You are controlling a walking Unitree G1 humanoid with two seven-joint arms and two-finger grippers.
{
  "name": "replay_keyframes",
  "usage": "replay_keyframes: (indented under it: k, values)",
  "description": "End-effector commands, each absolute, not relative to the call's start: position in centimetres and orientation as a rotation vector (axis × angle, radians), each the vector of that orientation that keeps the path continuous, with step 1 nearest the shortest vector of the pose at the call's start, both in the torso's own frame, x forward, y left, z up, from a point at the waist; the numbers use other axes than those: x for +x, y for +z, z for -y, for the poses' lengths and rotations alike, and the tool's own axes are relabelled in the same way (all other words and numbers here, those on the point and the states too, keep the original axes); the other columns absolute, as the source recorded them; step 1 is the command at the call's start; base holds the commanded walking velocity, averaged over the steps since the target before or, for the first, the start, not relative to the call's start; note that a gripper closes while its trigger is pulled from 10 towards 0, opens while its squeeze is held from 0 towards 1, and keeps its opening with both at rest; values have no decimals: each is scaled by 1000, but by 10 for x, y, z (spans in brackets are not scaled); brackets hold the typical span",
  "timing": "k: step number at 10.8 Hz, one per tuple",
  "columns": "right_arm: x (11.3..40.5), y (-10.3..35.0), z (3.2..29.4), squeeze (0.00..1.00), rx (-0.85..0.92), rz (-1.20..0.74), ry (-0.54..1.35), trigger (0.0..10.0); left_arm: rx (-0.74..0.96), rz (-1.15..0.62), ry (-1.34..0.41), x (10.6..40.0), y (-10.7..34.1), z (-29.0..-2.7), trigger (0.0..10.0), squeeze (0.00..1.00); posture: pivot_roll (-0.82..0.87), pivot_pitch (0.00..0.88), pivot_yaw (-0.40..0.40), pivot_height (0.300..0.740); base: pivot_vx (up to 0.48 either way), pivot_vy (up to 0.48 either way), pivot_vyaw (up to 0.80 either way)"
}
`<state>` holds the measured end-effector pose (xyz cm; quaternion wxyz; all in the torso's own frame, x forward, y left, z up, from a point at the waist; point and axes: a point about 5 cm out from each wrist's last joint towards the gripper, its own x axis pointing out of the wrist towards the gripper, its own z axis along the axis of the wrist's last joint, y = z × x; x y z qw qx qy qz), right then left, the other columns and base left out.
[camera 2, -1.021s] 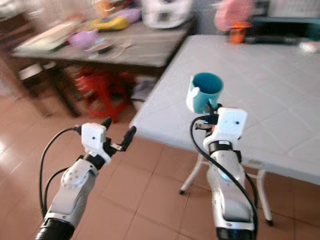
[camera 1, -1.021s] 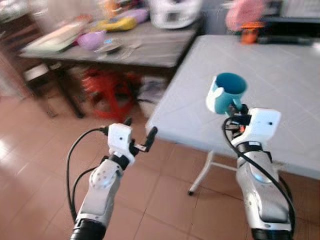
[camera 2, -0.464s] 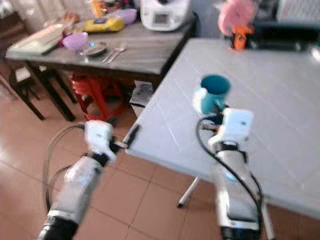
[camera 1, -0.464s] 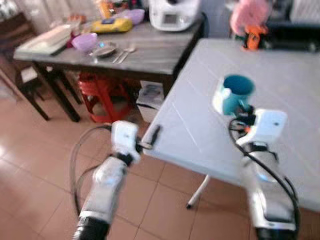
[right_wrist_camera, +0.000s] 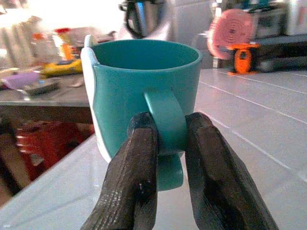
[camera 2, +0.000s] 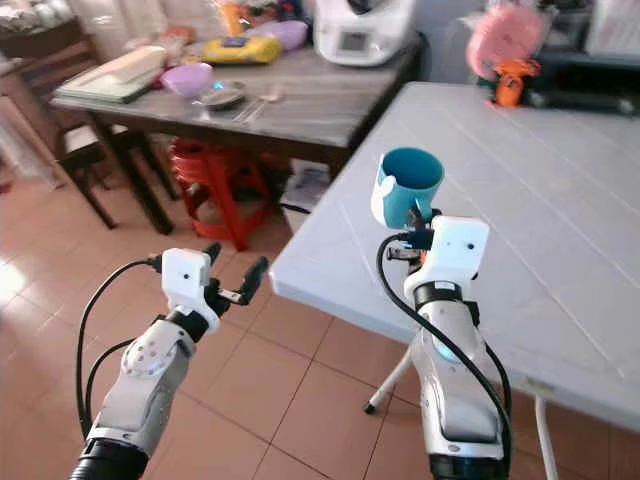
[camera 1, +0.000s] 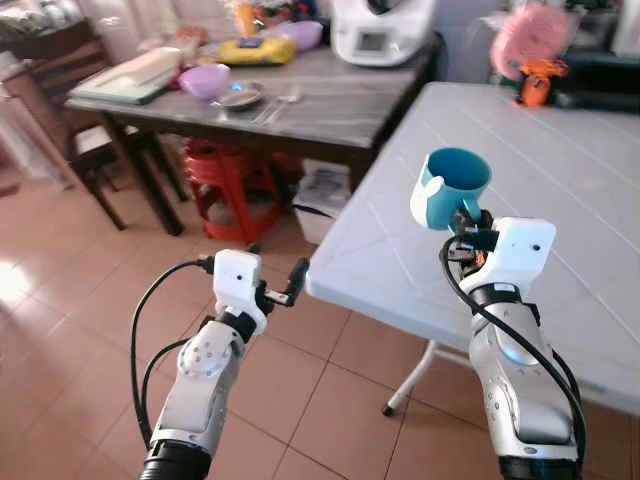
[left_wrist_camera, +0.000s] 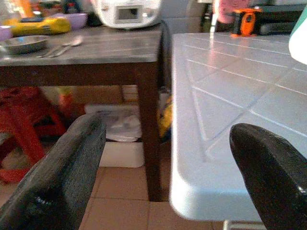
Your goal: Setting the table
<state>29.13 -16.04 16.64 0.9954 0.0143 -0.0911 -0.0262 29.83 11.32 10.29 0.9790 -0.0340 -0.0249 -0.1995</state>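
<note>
My right gripper [right_wrist_camera: 165, 143] is shut on the handle of a teal mug [camera 1: 453, 186], which it holds upright above the near left part of the pale grey folding table [camera 1: 560, 170]. The mug [right_wrist_camera: 144, 86] looks empty inside. My left gripper [camera 1: 276, 278] is open with nothing between its fingers [left_wrist_camera: 62, 172], out over the tiled floor just short of the table's near left corner [left_wrist_camera: 201, 191].
A dark wooden side table [camera 1: 300, 100] stands to the left and behind, carrying a purple bowl [camera 1: 204, 80], a metal dish with spoons [camera 1: 240, 96], a yellow item and a white appliance [camera 1: 380, 30]. A red stool [camera 1: 232, 185] sits under it. An orange object [camera 1: 537, 80] stands at the folding table's far end.
The whole view has shifted and sharpened as the camera moved. The right gripper keeps its hold on the mug; the left gripper stays open near the table corner.
</note>
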Motion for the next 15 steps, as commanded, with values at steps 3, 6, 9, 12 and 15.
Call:
replay_keyframes:
  k: [3,6,9,12,15]
  values:
    - [292,168,158,0,34,191,-50,10000,-41,53,-404,300,106,-117,10000,0,-103,65,149,740,0,333,-354]
    - [292,167,158,0,38,192,-55,10000,-32,55,-410,300,107,-116,10000,0,-99,65,153,740,0,384,-133]
    - [291,166,159,0,37,191,-60,10000,-27,55,-416,298,106,-114,10000,0,-98,68,154,740,0,416,0]
    - [290,165,161,0,33,192,-66,10000,-27,61,-427,299,108,-111,10000,0,-97,71,157,740,0,435,0]
    - [289,164,164,0,36,193,-81,10000,-28,61,-434,297,108,-109,10000,0,-96,71,160,740,0,447,0]
